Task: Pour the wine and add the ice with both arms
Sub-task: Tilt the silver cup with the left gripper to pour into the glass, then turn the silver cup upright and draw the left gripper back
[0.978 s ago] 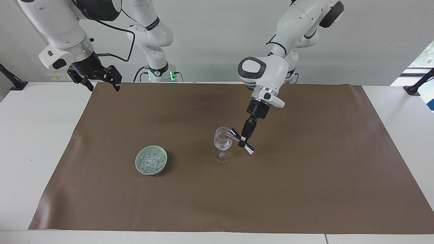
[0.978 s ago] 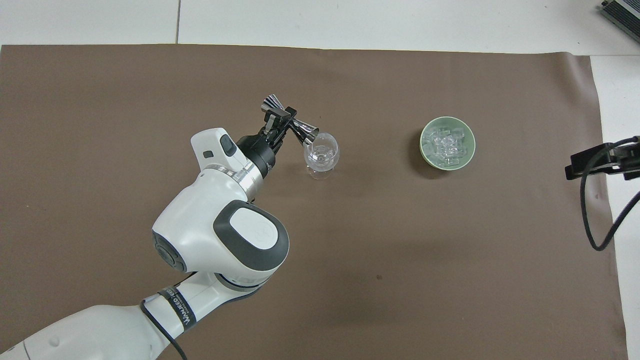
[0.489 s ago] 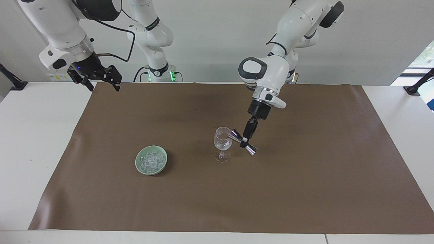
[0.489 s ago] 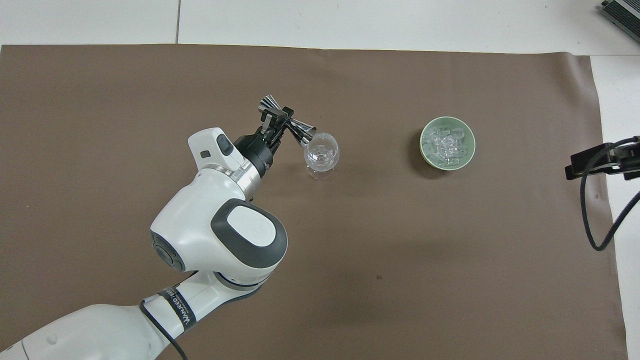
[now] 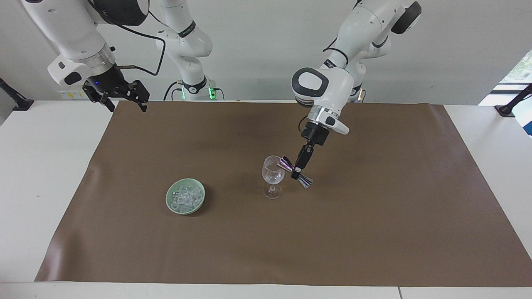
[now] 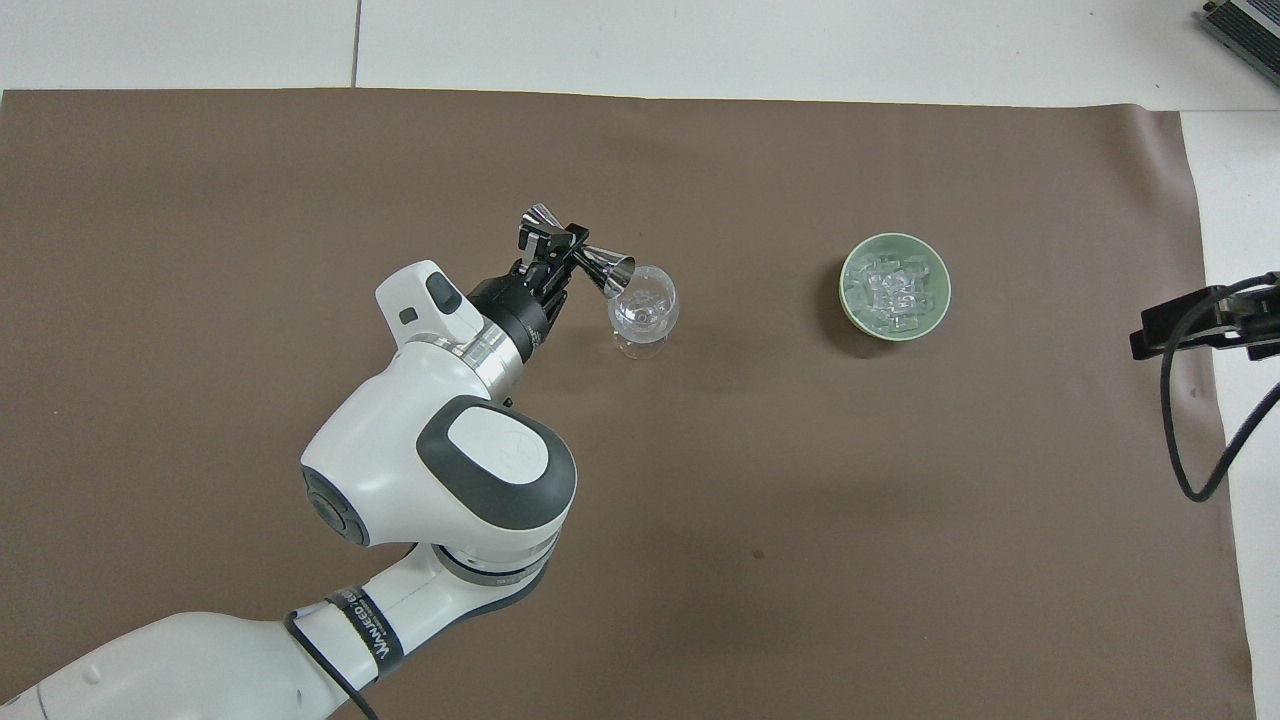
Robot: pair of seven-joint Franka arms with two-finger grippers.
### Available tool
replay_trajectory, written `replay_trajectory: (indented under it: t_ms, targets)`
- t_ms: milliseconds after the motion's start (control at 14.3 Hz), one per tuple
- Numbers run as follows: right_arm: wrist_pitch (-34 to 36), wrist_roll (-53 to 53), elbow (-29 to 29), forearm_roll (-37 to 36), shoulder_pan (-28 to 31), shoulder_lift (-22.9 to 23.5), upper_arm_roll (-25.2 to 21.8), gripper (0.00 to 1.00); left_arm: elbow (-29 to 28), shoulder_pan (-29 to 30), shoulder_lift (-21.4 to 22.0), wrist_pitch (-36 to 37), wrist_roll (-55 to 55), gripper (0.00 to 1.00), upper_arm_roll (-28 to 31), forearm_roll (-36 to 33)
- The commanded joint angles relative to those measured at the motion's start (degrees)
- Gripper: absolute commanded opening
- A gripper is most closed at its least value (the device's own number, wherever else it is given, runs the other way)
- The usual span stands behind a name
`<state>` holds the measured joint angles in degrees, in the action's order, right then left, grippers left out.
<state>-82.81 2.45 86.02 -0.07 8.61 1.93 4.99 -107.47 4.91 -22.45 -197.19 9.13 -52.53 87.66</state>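
Steel jigger (image 5: 296, 172), waisted and shiny, is clamped in my left gripper (image 5: 297, 172), tilted at the rim of the wine glass (image 5: 273, 174) mid-mat. Ice (image 5: 185, 197) glistens, heaped in the green bowl (image 5: 171, 202). My right gripper (image 5: 123, 101) waits, fingers apart, over the brown mat (image 5: 374, 232)'s corner.

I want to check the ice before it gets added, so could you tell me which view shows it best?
The overhead view: it looks straight into the green bowl, so the ice shows as separate cubes. The facing view shows the ice slantwise, as a glistening heap.

Ice (image 5: 185, 198) in a bowl (image 5: 172, 206), beside the glass (image 5: 273, 174), toward the right arm's end.
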Motion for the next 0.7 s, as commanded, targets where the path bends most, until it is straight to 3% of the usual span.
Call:
replay_trajectory:
  t_ms: [0,629]
  targets:
    - [-0.16,1.15,0.64,1.39,0.17,-0.7,-0.15,1.0,2.44,1.41,-0.67,2.33,-0.69,0.0,-0.99,5.75]
    - [-0.16,0.98,0.64,1.39,0.17,-0.7,-0.15,1.0,4.02,5.37,-0.49,9.09,0.27,0.0,-0.03,8.14]
